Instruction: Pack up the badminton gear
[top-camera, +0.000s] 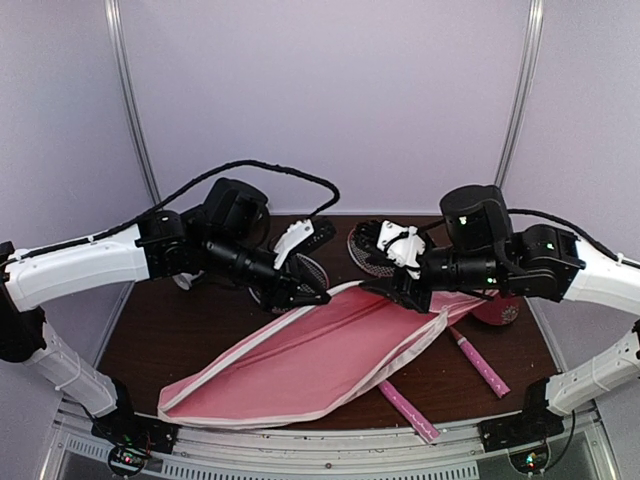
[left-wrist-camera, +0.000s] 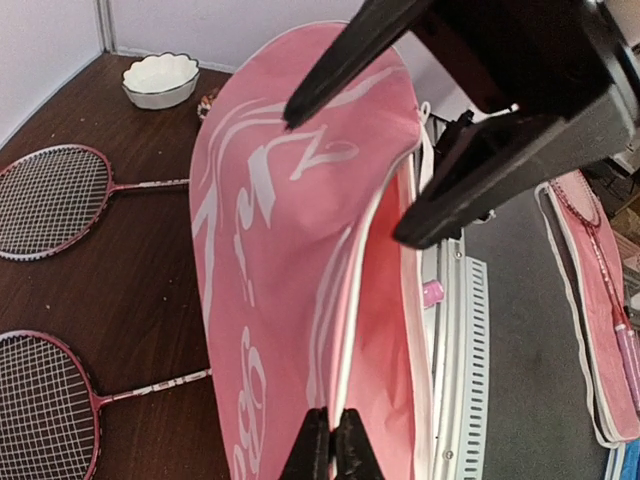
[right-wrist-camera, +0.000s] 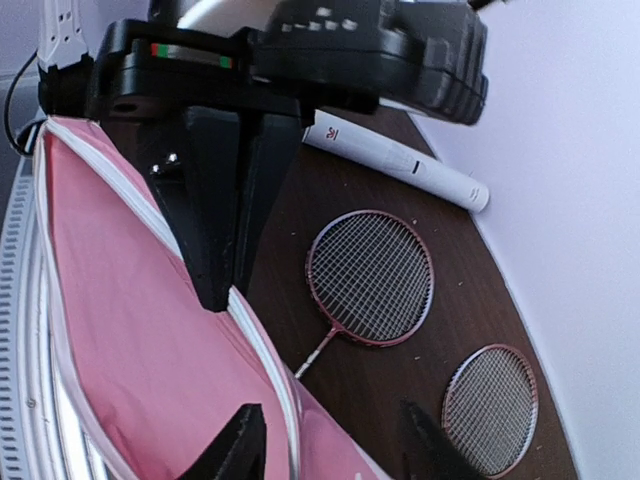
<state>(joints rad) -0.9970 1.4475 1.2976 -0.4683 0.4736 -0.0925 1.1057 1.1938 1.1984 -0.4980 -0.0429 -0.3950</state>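
Note:
The pink cover (top-camera: 320, 360) with white stripes lies open across the table's front. My left gripper (top-camera: 316, 294) is shut on the cover's white-trimmed edge (left-wrist-camera: 375, 300), lifting it at the far end. My right gripper (top-camera: 400, 290) is open, and its fingers straddle the same edge (right-wrist-camera: 265, 365) without gripping. Two red-framed racquets lie behind the cover, with their heads (right-wrist-camera: 370, 277) (right-wrist-camera: 490, 405) on the wood. Their pink handles (top-camera: 480, 365) (top-camera: 410, 410) stick out at the front right. The long white tube (right-wrist-camera: 400, 160) lies at the back. I cannot make out the shuttlecocks.
The small red patterned dish (top-camera: 500, 312) sits at the right edge beside my right arm; a white bowl behind it shows in the left wrist view. The metal frame rail (top-camera: 320, 440) runs along the table's front. Another pink cover (left-wrist-camera: 590, 300) lies off the table.

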